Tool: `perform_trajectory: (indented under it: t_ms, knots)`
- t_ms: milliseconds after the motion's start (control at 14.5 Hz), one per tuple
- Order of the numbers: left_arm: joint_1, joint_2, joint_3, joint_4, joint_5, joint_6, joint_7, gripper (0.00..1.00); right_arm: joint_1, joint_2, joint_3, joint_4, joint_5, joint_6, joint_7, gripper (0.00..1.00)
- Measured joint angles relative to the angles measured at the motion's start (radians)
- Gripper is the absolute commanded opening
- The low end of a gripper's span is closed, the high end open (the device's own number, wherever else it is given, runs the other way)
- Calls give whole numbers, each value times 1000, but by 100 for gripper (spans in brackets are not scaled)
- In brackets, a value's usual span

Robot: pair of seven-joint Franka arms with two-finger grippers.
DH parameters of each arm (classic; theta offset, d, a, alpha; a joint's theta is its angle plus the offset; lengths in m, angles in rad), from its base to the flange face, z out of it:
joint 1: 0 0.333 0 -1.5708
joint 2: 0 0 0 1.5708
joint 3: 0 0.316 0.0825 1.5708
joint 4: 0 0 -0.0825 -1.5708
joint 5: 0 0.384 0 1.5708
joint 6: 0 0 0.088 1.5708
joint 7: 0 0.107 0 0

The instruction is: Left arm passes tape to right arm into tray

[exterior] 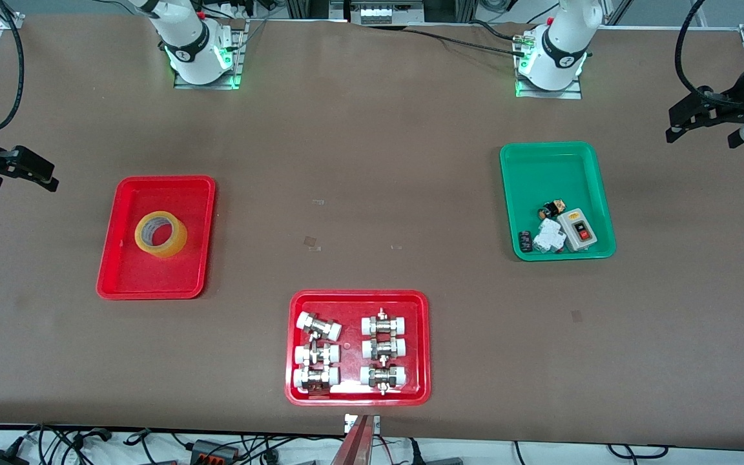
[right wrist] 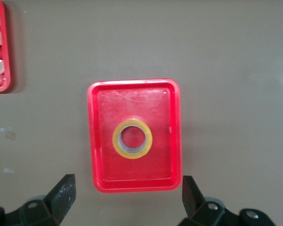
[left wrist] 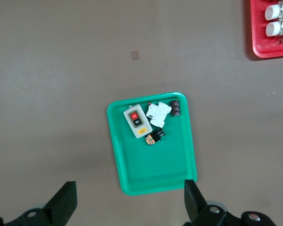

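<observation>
Tape [exterior: 161,234] is seen lying flat in the tray [exterior: 120,271]; left gripper [left wrist: 127,202] and right gripper [right wrist: 127,200] are held spread, seemingly empty, high above the table's ends.

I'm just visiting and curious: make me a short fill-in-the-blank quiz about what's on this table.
1. The tape lies inside the ____ tray.
2. The small electrical parts sit in the ____ tray.
3. Both the left gripper and the right gripper have their fingers ____.

Missing words: red; green; open
</observation>
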Motion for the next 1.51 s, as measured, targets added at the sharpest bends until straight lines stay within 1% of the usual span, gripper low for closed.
perform_trajectory:
  t_ms: [1101, 1514]
  knots:
    - [24, 0, 12, 5, 1, -21, 0, 100, -2, -1, -6, -1, 5, -13, -26, 100]
    - [15, 0, -17, 23, 1, -21, 0, 100, -9, -3, -1, -1, 5, -23, -26, 100]
